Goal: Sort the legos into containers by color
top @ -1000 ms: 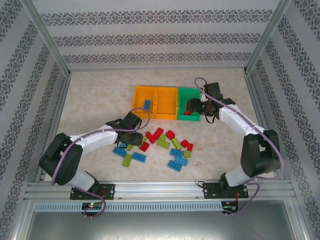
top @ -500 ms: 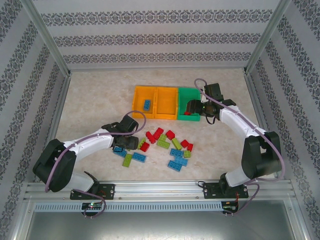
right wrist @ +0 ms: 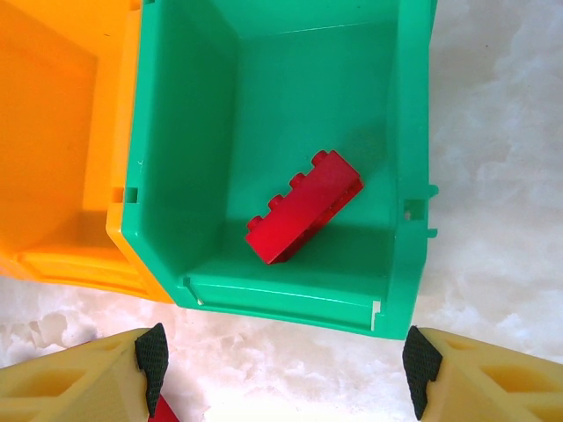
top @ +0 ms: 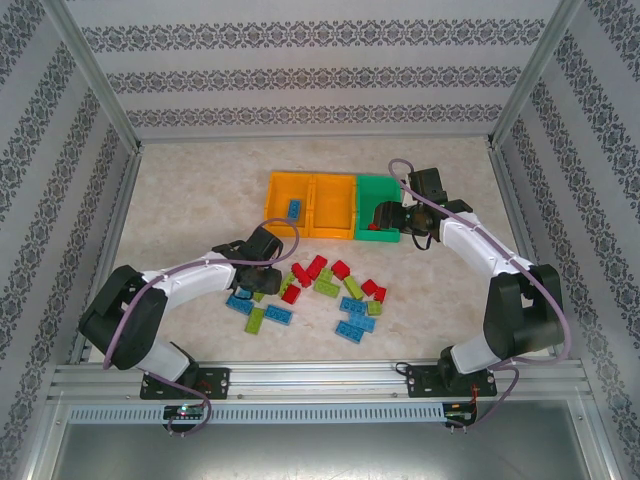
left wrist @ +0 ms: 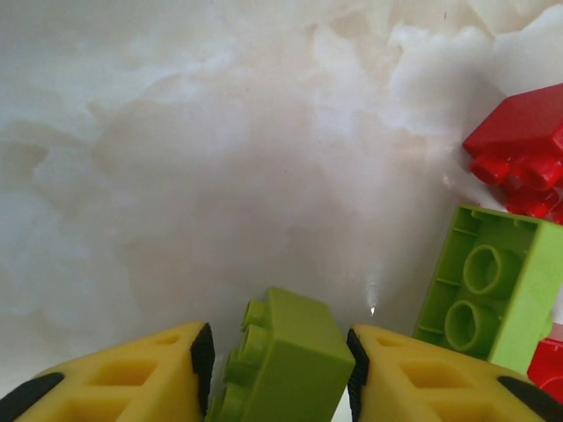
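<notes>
the left gripper (left wrist: 280, 352) is closing on a lime brick (left wrist: 292, 345), studs turned left, its long axis seemingly running away from the wrist. the middle orange bin (top: 333, 185) lies beyond it and to the right, likely its home. the right gripper (right wrist: 283, 365) hangs spread wide, holding nothing, by the green bin (right wrist: 405, 132). three bins: one red brick (right wrist: 303, 207) in the green, one blue brick (top: 294, 209) in the left orange bin (top: 276, 190) — the loose pile (top: 330, 285) is too clumped to count.
</notes>
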Available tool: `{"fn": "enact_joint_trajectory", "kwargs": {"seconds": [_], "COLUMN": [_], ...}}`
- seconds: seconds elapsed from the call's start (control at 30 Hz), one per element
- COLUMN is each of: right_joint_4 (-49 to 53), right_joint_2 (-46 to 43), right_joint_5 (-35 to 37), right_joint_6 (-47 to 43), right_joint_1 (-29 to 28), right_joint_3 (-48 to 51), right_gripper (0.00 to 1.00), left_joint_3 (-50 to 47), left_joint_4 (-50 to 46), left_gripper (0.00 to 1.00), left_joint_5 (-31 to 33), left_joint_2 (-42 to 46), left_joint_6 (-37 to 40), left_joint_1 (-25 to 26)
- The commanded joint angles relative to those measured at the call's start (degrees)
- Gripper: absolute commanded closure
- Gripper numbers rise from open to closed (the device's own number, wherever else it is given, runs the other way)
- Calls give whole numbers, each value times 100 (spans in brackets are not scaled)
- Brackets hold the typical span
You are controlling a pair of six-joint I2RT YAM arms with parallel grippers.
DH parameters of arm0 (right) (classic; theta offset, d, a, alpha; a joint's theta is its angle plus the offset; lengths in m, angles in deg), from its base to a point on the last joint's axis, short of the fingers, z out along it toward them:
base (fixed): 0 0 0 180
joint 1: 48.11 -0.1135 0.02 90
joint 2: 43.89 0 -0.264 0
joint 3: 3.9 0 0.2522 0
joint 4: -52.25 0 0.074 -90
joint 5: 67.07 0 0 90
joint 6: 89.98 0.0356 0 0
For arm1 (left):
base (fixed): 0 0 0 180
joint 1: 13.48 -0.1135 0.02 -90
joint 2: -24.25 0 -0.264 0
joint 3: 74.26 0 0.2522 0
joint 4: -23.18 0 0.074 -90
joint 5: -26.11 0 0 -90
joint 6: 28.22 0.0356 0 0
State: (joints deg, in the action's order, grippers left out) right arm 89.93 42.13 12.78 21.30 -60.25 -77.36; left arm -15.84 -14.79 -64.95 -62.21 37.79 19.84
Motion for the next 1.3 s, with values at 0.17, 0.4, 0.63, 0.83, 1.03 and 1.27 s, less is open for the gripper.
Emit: {"fn": "enact_joint_trajectory", "kwargs": {"seconds": [0.17, 0.4, 0.63, 0.83, 1.03, 1.27], "right_joint_4": [79, 55, -1, 32, -88, -498], "right_joint_2": [-102, -120, -333, -623, -757, -780], "right_joint_5": [39, 32, 70, 177, 319, 383], "right_joint_6": [-21, -5, -130, -325, -359, -143], "right_joint_1": [-7, -7, -189, -589, -1261, -1717], "right_joint_3": [142, 195, 408, 771, 1197, 1595], "right_gripper": [26, 26, 26, 27, 28, 29], "left_joint_3": [-11, 271, 915, 1890, 3406, 5053], "left_joint_4": [-98, -250, -397, -194, 28, -253], "left_gripper": [69, 79, 82, 82, 82, 82], "left_joint_5": [55, 234, 317, 63, -527, -643], "left_joint_2": [-180, 18, 55, -284, -1342, -2790], "left_joint_6": [86, 65, 136, 330, 383, 213], "left_joint_1": [60, 60, 61, 60, 60, 52]}}
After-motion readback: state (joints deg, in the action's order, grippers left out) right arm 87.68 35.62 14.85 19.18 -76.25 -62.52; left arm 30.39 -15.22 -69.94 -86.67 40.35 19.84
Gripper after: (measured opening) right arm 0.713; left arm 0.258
